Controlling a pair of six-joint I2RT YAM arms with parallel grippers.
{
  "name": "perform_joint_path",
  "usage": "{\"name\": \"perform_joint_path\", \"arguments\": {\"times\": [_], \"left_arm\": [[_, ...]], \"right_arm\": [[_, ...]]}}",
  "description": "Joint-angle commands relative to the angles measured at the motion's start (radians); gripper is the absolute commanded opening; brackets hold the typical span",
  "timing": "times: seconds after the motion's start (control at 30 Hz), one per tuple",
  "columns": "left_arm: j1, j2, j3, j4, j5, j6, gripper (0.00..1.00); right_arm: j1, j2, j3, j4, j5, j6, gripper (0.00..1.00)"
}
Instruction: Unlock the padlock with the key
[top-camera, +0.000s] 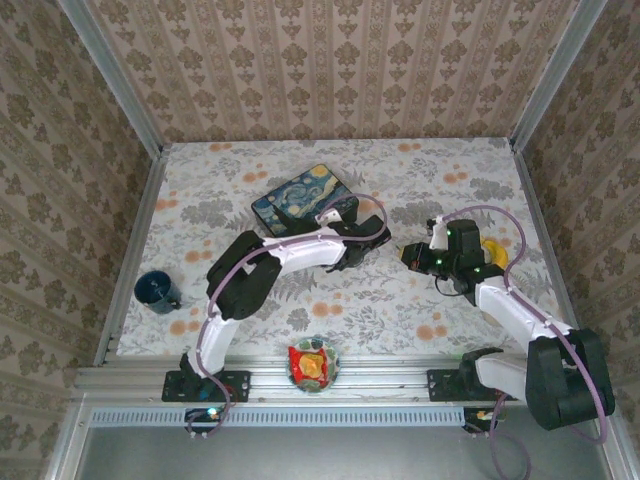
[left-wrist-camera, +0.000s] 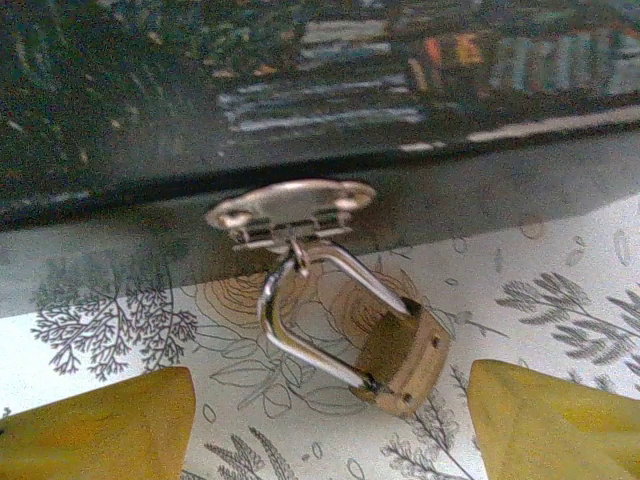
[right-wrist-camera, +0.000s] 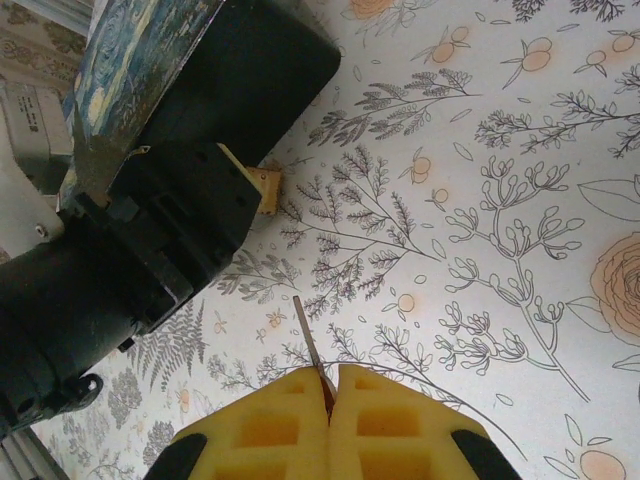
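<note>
Padlock (left-wrist-camera: 405, 355) at tin (left-wrist-camera: 300, 80) edge (key (right-wrist-camera: 308, 342) nr, apart).

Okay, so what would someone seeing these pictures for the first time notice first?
Probably the Starry Night tin at the far middle of the floral table, with both arms reaching to its near side. Up close, a small brass padlock is looped through the tin's silver hasp, with the open left pincer flanking it. The right pincer is shut on a thin key, close by.
</note>
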Motion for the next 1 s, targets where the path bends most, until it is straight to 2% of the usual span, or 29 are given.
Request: {"name": "perform_joint_path", "arguments": {"times": [0.0,0.13,0.37,0.53,0.77,0.97], "left_arm": [[0.016,0.042,0.043,-0.071,-0.048,-0.049,0.73],[0.024,0.079,0.084,-0.068,-0.080,-0.046,0.74],[0.026,0.094,0.075,0.044,-0.095,-0.002,0.75],[0.039,0.107,0.080,0.016,-0.082,-0.036,0.74],[0.045,0.102,0.070,-0.082,-0.068,-0.092,0.64],[0.023,0.027,-0.011,-0.088,-0.036,-0.049,0.54]], "right_arm": [[-0.006,-0.008,-0.019,0.031,-0.034,-0.004,0.00],[-0.008,-0.002,-0.028,0.060,-0.048,0.003,0.00],[-0.007,0.005,-0.038,0.084,-0.066,0.014,0.00],[-0.007,0.001,-0.036,0.081,-0.069,0.016,0.00],[-0.007,-0.001,-0.036,0.085,-0.073,0.018,0.00],[-0.007,0.000,-0.035,0.088,-0.073,0.022,0.00]]}}
